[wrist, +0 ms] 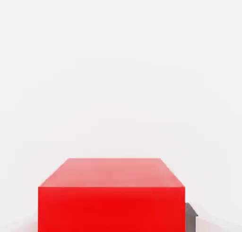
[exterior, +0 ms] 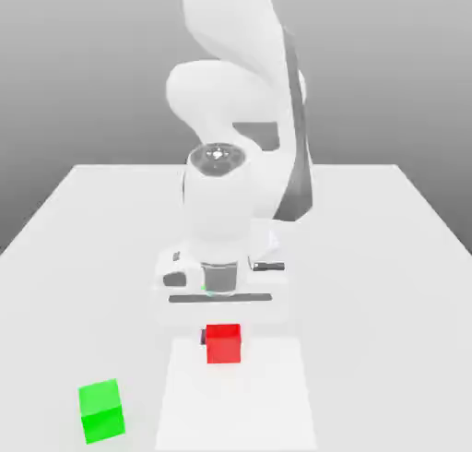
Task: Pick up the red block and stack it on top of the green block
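Observation:
The red block sits under my hand, in the middle of the exterior view. My gripper is down around it, with a dark fingertip against the block's side on the exterior view's left. In the hand view the red block is very close, and another grey fingertip lies flush against its side. The gripper looks shut on the red block. The green block stands on the table well apart, toward the front on the exterior view's left.
The white table stretches to both sides of the arm, whose base and links rise behind the hand. The table's front edge is out of view.

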You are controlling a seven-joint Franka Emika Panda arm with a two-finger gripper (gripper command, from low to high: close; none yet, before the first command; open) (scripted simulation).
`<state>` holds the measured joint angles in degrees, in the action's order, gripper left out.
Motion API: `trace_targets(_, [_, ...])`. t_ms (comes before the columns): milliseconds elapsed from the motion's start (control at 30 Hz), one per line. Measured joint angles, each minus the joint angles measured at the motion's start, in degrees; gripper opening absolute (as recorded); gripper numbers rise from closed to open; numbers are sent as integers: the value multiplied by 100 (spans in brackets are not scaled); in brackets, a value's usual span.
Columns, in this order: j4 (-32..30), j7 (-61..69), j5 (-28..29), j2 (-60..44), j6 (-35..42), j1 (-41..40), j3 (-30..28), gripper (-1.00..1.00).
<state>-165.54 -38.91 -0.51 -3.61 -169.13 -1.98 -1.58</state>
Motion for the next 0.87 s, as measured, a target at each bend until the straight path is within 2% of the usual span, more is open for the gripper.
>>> trace_targets(100, [-87, -57, 81, 616, 528, 0, -26, -100])
trace_targets(167, [99, -116, 63, 711, 812, -108, -95, -100])
trace_targets(533, [2286, -701, -159, -301, 1994, -1045, -632, -100])
trace_targets(667, [2492, -608, -370, -1035, 1471, -1148, -569, -100])
trace_targets(700, [2507, -570, -426, -1226, 1297, -1177, -532, 100])
trace_targets(867, [2507, -570, -426, -1226, 1297, -1177, -532, 100])
